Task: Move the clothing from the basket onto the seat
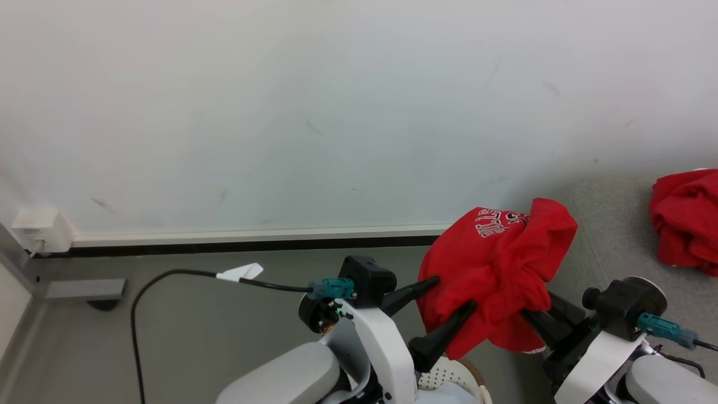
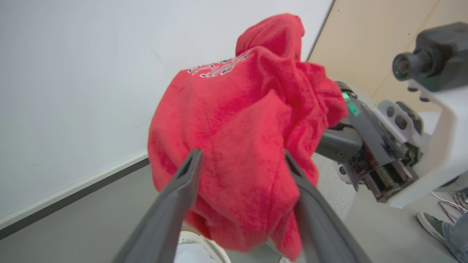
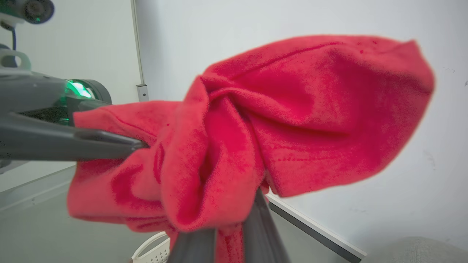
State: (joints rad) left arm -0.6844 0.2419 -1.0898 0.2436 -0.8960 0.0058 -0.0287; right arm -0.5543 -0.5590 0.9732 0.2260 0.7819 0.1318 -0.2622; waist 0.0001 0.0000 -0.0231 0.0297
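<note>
Risk first: the soft red garment with white lettering (image 1: pixel 493 264) hangs in the air from my right tool (image 3: pixel 226 241) alone, which is clamped on a bunched fold. The left tool (image 2: pixel 242 152) has its fingers apart, one on either side of the cloth, gripping nothing. If that single pinch is shallow, the bundle could slip and land on the grey floor (image 1: pixel 224 325), short of the light-grey fabric sofa (image 1: pixel 611 224). A loose fold could also snag a left finger when I swing across. The garment sits above the white perforated plastic basket with brown rim (image 1: pixel 449 379), left of the sofa's left edge. Basket contents are hidden, cannot tell. A second bunched red garment (image 1: pixel 684 224) lies on the sofa, in from that edge.
</note>
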